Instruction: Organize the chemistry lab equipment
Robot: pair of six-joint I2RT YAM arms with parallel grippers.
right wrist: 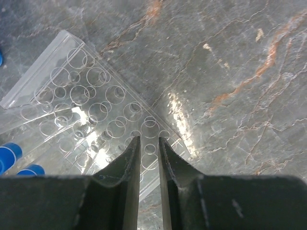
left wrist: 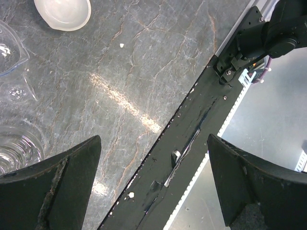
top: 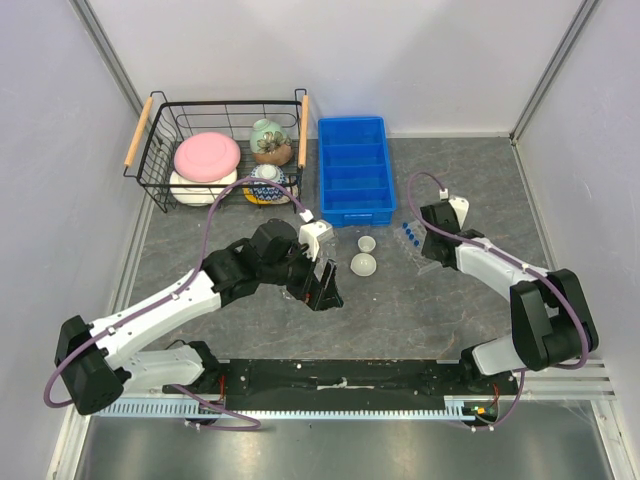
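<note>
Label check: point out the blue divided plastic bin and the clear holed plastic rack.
blue divided plastic bin (top: 354, 176): top view, compartment floor.
clear holed plastic rack (right wrist: 72, 96): right wrist view, top plate.

I count two little white dishes (top: 363, 264). Blue-capped tubes (top: 408, 232): I make out four caps from overhead, though they sit bunched and small, so I can't swear to it. One clear tube rack (right wrist: 86, 110), drilled with many round holes. Clear glass vessels (left wrist: 9, 48): at least two, cut off at the edge of my left wrist's view. One blue tray (top: 323, 170), with four compartments as far as I can tell. One wire basket (top: 230, 104) with two wooden handles (top: 139, 132), holding at least five pieces of crockery: one pink plate (top: 207, 153), one white bowl (top: 195, 188), two patterned pots (top: 270, 140), one yellow dish.
</note>
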